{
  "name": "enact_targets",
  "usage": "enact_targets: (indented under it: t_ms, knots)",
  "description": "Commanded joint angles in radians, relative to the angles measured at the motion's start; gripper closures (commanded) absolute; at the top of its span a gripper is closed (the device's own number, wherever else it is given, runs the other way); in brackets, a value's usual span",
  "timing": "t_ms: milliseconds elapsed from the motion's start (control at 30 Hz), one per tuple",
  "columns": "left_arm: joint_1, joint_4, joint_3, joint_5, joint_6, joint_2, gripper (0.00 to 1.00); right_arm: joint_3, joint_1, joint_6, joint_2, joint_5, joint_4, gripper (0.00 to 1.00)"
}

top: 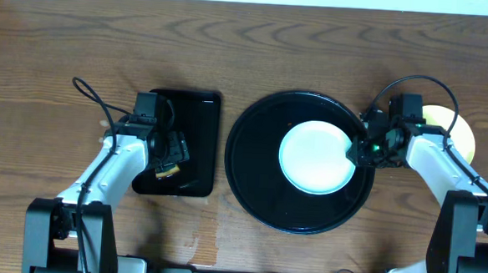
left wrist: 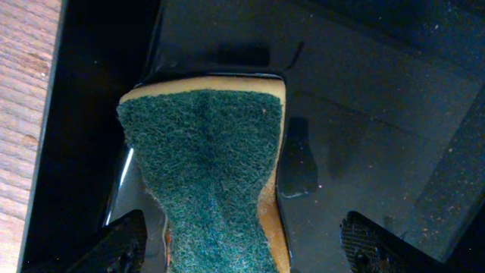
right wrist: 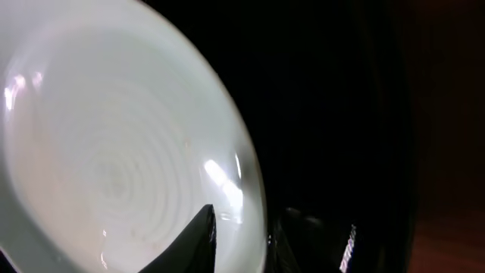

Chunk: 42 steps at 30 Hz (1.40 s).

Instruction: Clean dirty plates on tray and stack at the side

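With our right end effector (top: 357,151) closing around only the rim of the mint plate (top: 314,157) in the round tray (top: 250,183), and our left end effector (left wrist: 246,241) spread wide above the sponge (left wrist: 204,159), we risk the plate slipping when lifted.

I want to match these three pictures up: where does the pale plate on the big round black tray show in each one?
Overhead: the pale mint plate lies on the round black tray, just right of its middle.
Left wrist: not in it; only a green sponge on a rectangular black tray.
Right wrist: it fills the left side, rim between the fingers of the right tool.
Shared landmark: the round black tray, dark beside the plate.
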Motion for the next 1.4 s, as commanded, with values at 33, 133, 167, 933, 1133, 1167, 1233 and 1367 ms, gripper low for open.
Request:
enact_targets:
  t_ms: [33,133,167,933,1133,1167,1233,1367]
  knots:
    - [0.002,-0.002,-0.005,-0.001,0.011,0.002,0.18,-0.062,0.005,0.023,0.010,-0.049,0.060,0.75]
    - [0.002,-0.002,-0.005,-0.001,0.011,0.002,0.17,-0.097,0.005,0.023,0.010,-0.042,0.089,0.78]
    - [0.002,-0.002,-0.005,-0.001,0.011,0.002,0.18,-0.100,0.005,0.023,0.010,-0.042,0.088,0.80]
    - [0.002,-0.002,-0.005,-0.001,0.011,0.002,0.18,-0.006,0.270,0.106,-0.320,0.479,-0.009,0.99]
    - [0.002,-0.002,-0.005,-0.001,0.011,0.002,0.17,-0.006,0.460,0.134,-0.403,0.760,-0.008,0.99]
    - [0.002,-0.002,-0.005,-0.001,0.011,0.002,0.18,-0.006,0.487,0.134,-0.409,0.790,-0.008,0.99]
    - [0.002,-0.002,-0.005,-0.001,0.011,0.002,0.18,-0.006,0.542,0.128,-0.420,0.856,-0.007,0.99]
    - [0.002,-0.002,-0.005,-0.001,0.011,0.002,0.18,-0.005,0.658,0.113,-0.433,1.015,0.013,0.99]
